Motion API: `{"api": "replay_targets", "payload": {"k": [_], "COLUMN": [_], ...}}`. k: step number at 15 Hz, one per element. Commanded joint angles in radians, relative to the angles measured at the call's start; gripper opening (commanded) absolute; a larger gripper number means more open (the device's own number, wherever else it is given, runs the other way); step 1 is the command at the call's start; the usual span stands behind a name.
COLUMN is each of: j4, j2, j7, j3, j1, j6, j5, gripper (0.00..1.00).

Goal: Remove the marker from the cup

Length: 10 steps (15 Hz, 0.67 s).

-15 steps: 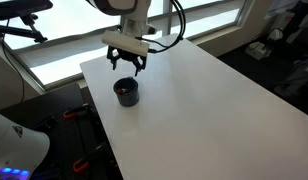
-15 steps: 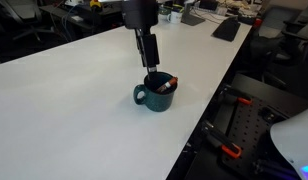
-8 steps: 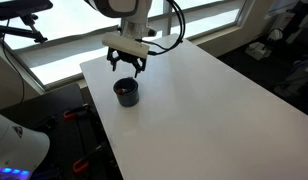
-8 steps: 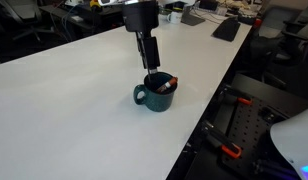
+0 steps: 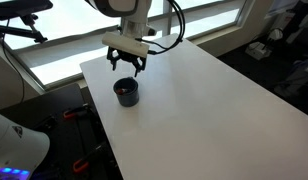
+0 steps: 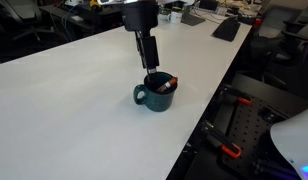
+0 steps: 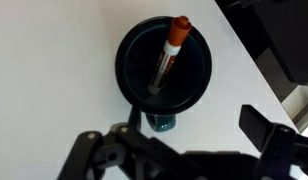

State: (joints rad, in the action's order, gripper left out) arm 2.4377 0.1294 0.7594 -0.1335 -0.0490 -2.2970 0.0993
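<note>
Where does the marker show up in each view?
In an exterior view: the marker, red end showing, at the right rim of the cup, mid-frame.
In an exterior view: red end visible inside the cup, left of centre.
Wrist view: marker leans inside the cup, upper centre.
Shared landmark: the cup.

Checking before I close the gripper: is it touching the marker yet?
Apart. In the wrist view the marker leans inside the cup, and the open gripper has its fingers clear of it on both sides.

Red-capped marker (image 7: 166, 56) leans inside dark cup (image 7: 198, 80).
</note>
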Motion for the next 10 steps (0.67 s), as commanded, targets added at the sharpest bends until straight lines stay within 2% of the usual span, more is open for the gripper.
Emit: {"api": "replay_targets", "payload": {"k": [1, 4, 8, 10], "j4": [-0.027, -0.061, -0.121, -0.131], "j2": [-0.053, -0.086, -0.105, -0.111], "j7": [-0.028, -0.063, -0.162, -0.193], "j3": [-0.004, 0.0, 0.006, 0.007], "j1": [-0.009, -0.018, -0.025, -0.027], "j6": [0.055, 0.125, 0.315, 0.371], "j5": [0.0, -0.028, -0.04, -0.036], "gripper": [1.0, 1.0, 1.0, 1.0]}}
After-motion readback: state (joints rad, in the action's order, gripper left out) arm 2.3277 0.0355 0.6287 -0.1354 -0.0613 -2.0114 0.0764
